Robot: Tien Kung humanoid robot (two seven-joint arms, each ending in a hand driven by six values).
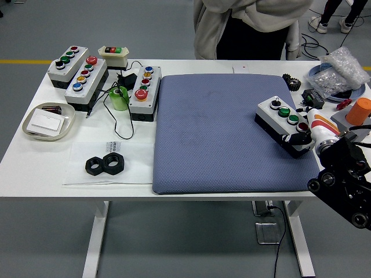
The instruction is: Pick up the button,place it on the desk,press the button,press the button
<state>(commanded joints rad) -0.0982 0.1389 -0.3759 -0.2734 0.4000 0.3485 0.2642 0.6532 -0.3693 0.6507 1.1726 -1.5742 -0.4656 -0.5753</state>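
At the right of the frame, the right hand (306, 138) has its fingers closed around the near end of the button box (282, 123), moving it on the blue mat (214, 133).

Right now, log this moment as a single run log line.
stage: grasp | right hand: gripping near end of button box on blue mat | left hand: not in view | person: standing at far side

The right robot hand (305, 138) covers the near end of the button box (284, 125) at the counter's (35, 156) right edge; its grip is unclear. The person (249, 26) is cut off at the top.
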